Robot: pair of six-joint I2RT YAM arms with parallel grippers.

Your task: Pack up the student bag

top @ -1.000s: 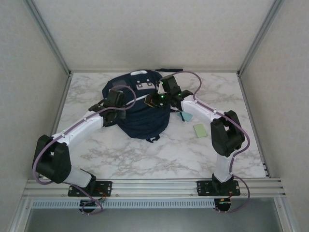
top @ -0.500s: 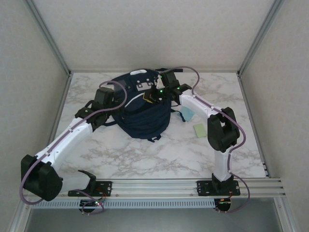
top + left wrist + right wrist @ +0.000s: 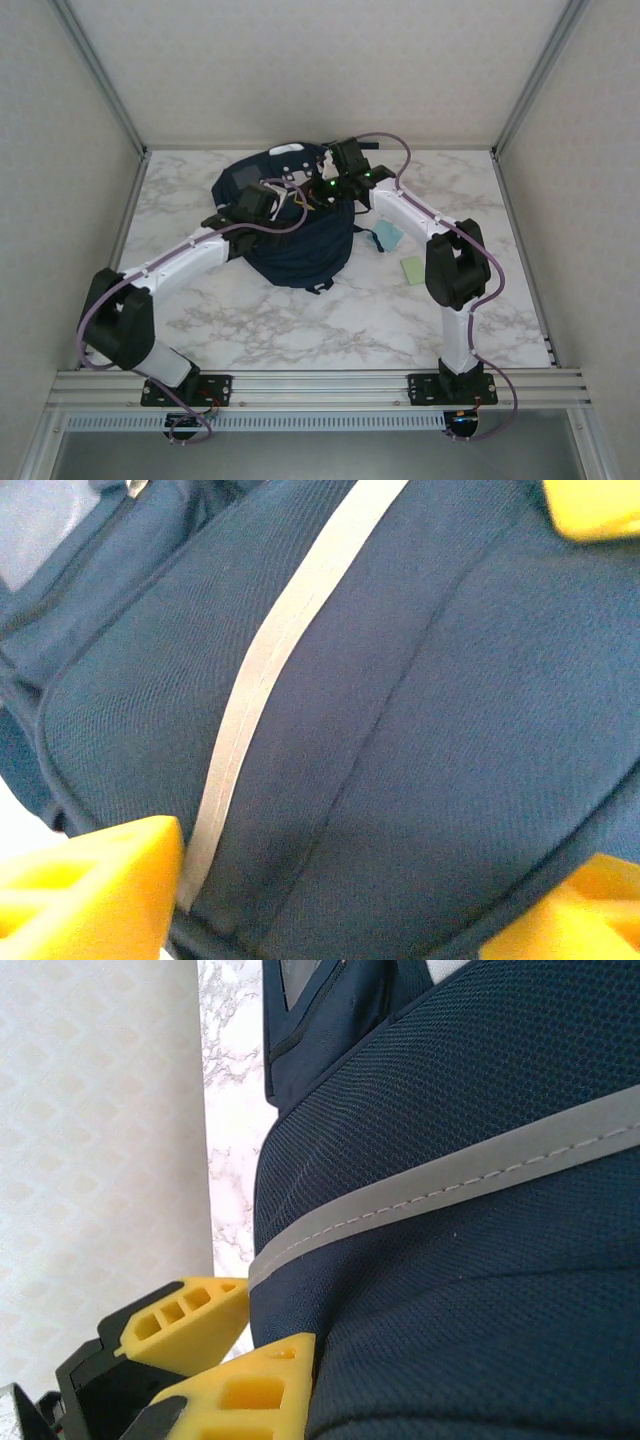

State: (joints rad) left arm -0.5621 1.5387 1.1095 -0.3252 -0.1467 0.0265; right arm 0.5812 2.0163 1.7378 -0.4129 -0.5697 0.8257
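Note:
The student bag (image 3: pixel 296 243) is a dark navy backpack with a thin pale stripe (image 3: pixel 262 690), lying mid-table. My left gripper (image 3: pixel 264 203) rests on the bag's upper left. Its yellow fingers (image 3: pixel 95 895) stand wide apart, open, with bag fabric (image 3: pixel 420 740) bulging between them. My right gripper (image 3: pixel 320 190) is at the bag's top. Its two yellow fingers (image 3: pixel 255 1390) sit close together, and a fold of navy fabric (image 3: pixel 470 1290) is pinched between them. A yellow fingertip (image 3: pixel 595 505) of the right gripper shows at the top right of the left wrist view.
A light blue flat item (image 3: pixel 388 236) and a pale green pad (image 3: pixel 413 270) lie on the marble table (image 3: pixel 330 320) just right of the bag. Enclosure walls and metal posts ring the table. A dark strap (image 3: pixel 355 145) trails behind the bag.
The left arm pulled back to the left, then swung right again onto the bag's upper left. The right gripper shifted slightly toward the back with the bag's top fabric.

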